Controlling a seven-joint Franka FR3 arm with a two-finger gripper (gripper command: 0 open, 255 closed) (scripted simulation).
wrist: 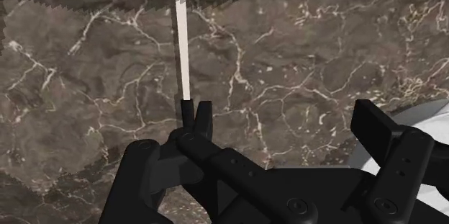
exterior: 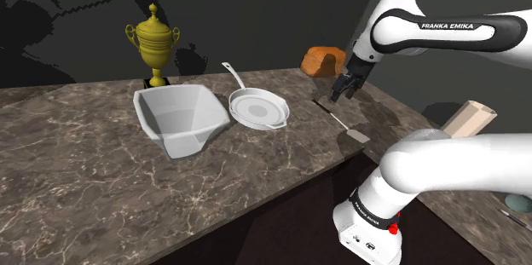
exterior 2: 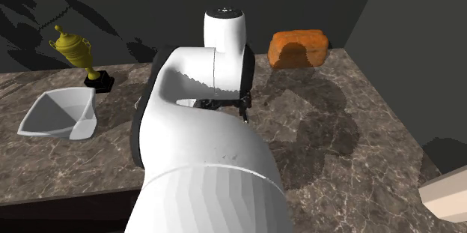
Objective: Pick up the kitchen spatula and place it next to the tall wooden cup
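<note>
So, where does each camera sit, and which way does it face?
Shoulder view: beside the stand, looking down over the dark marble counter; white arm, black end effector.
Second exterior view: behind the arm, facing that counter; white links.
Wrist view: on the hand, facing the grey flat spatula; black fingers.
Both exterior views share the gold trophy.

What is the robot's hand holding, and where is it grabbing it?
Nothing yet. The gripper is open above the dark handle end of the spatula, which lies flat on the counter.
</note>
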